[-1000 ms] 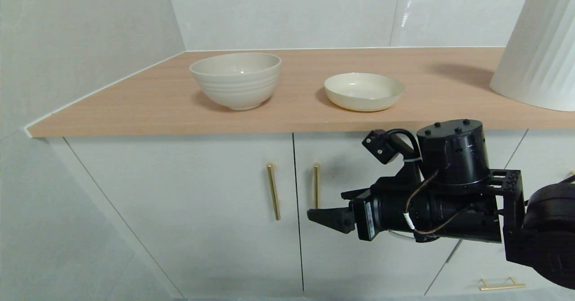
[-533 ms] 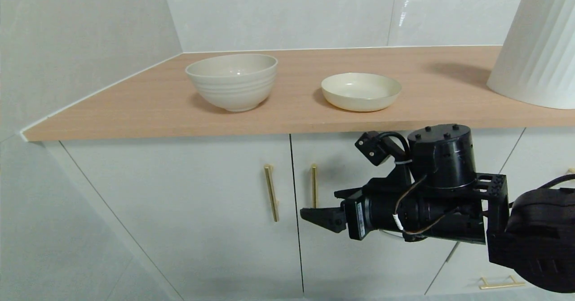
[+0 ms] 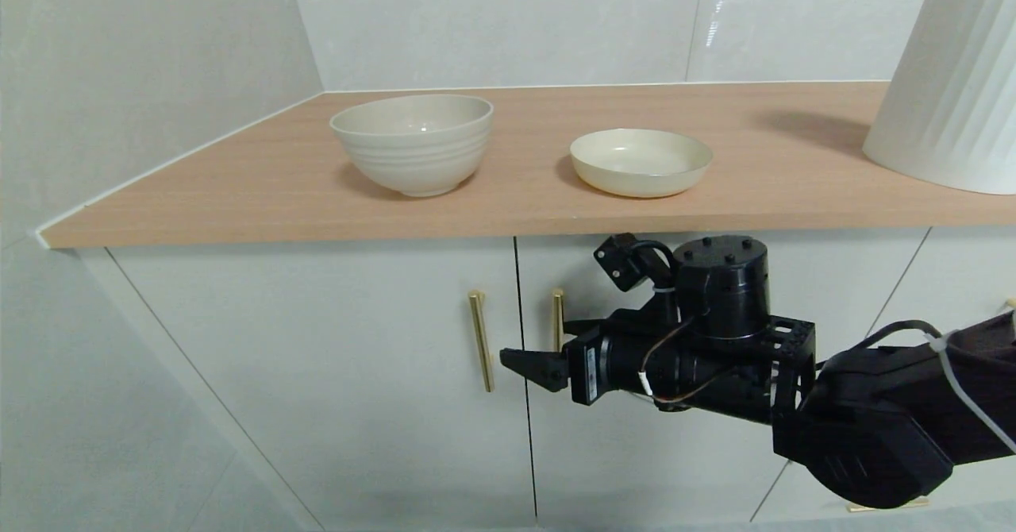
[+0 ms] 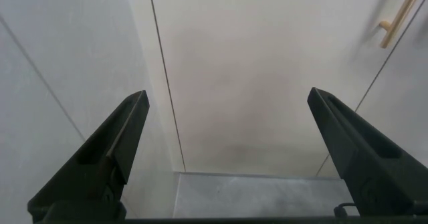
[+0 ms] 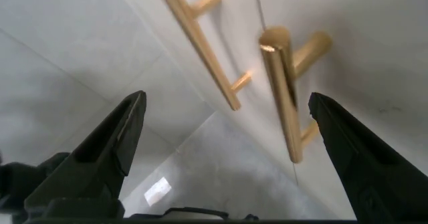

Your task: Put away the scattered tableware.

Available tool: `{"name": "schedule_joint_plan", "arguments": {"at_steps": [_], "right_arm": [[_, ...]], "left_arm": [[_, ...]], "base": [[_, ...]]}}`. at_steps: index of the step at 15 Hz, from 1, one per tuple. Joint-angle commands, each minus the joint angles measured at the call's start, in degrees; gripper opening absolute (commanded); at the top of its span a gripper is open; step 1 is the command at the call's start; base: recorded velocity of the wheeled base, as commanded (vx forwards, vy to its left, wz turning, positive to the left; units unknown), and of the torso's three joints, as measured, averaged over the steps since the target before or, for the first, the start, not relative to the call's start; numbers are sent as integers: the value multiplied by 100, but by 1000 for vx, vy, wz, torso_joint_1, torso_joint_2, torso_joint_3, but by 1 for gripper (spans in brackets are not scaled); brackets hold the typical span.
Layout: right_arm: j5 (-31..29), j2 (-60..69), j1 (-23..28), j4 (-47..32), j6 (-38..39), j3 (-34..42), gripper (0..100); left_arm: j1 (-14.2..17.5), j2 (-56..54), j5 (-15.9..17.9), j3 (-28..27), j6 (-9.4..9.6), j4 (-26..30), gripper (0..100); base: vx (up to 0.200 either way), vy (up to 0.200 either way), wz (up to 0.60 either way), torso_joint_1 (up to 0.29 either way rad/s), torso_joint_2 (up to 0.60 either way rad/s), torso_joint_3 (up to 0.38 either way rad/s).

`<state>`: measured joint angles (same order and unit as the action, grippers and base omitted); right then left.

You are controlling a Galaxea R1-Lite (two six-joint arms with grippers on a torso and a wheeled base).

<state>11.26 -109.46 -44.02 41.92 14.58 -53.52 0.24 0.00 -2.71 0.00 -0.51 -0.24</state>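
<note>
right gripper point(image 3: 533, 341) juts out level, spread wide; left gripper point(image 4: 227, 120) spread wide too.

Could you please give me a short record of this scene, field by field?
Countertop: wooden, above white cabinet doors
Deep bowl: upright on the countertop, left part
Shallow dish: upright, right of the bowl, apart from it
Door handles: two vertical gold bars beside the door seam
Right claw: open, empty, facing the handles below the countertop
Left claw: open, empty, facing the cabinet doors
</note>
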Motion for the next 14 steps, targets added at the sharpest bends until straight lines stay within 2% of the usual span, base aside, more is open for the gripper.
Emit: {"name": "schedule_joint_plan", "arguments": {"at_steps": [1, 6, 9, 14], "right_arm": [[-1, -172, 7, 9, 36, -62, 100], [43, -374, -72, 571, 353, -54, 100], [113, -234, -274, 589, 520, 105, 100], [1625, 663, -283, 580, 660, 1001, 100]], "left_arm": [[2, 0, -2, 0, -2, -11, 100], [2, 0, -2, 0, -10, -11, 100], [2, 0, -2, 0, 7, -2, 100], [2, 0, -2, 0, 16, -37, 100]], "base": [[0, 0, 0, 0, 0, 0], [0, 0, 0, 0, 0, 0], [0, 0, 0, 0, 0, 0], [0, 0, 0, 0, 0, 0]]}}
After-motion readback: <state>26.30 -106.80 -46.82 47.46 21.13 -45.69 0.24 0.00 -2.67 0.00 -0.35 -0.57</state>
